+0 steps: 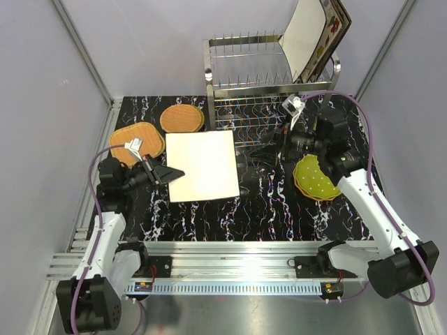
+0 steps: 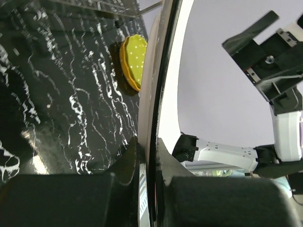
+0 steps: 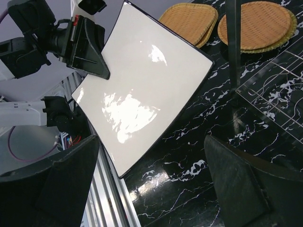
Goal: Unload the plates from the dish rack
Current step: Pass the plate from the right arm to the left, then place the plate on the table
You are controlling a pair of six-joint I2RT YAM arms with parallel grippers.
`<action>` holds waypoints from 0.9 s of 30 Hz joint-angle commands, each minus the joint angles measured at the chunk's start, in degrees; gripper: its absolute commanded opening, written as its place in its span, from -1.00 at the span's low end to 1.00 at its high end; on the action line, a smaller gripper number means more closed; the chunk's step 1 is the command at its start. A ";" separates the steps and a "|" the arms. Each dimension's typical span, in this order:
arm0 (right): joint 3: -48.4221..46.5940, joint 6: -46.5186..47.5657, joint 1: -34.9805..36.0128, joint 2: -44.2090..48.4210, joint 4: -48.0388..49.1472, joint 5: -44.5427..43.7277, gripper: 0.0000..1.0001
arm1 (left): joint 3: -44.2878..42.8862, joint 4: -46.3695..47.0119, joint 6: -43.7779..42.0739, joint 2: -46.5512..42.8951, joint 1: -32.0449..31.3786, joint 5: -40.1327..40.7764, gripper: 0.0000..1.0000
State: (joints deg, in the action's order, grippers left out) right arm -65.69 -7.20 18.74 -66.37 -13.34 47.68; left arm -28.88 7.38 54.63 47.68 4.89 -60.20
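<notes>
My left gripper is shut on the left edge of a cream square plate, which it holds tilted over the middle of the table. The left wrist view shows the plate's edge clamped between the fingers. The plate and the left gripper also show in the right wrist view. My right gripper is open and empty, raised in front of the dish rack. In the rack's right end stand another cream square plate and a flower-patterned plate.
Squarish orange woven plates and round woven ones lie at the back left. Lime-green dotted plates lie under the right arm. A rack leg stands close to the right gripper. The table's metal rail runs along the near edge.
</notes>
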 commanded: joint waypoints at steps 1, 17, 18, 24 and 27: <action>0.48 0.88 -0.90 1.77 1.65 0.40 1.00 | 0.84 10.18 2.23 0.66 -0.84 0.26 -1.00; 1.71 -2.38 -2.75 2.12 4.55 -1.27 0.99 | 12.53 42.35 14.09 18.30 -20.42 21.07 -1.00; 1.79 -2.90 -2.75 2.12 4.82 -1.10 0.99 | 12.71 44.11 14.53 19.63 -21.49 21.88 -1.00; 2.58 -4.14 -2.75 2.03 6.05 -1.10 0.99 | 10.70 57.12 17.61 32.70 -28.17 27.68 -1.00; 2.94 -4.40 -2.75 2.21 6.14 -1.36 0.99 | 7.97 62.13 19.19 38.26 -30.81 29.53 -1.00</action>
State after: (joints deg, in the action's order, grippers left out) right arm -63.20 -10.76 16.36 -65.67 -10.31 47.40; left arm -15.57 47.00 69.56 83.37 -24.01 -33.47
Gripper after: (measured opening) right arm 0.994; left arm 0.080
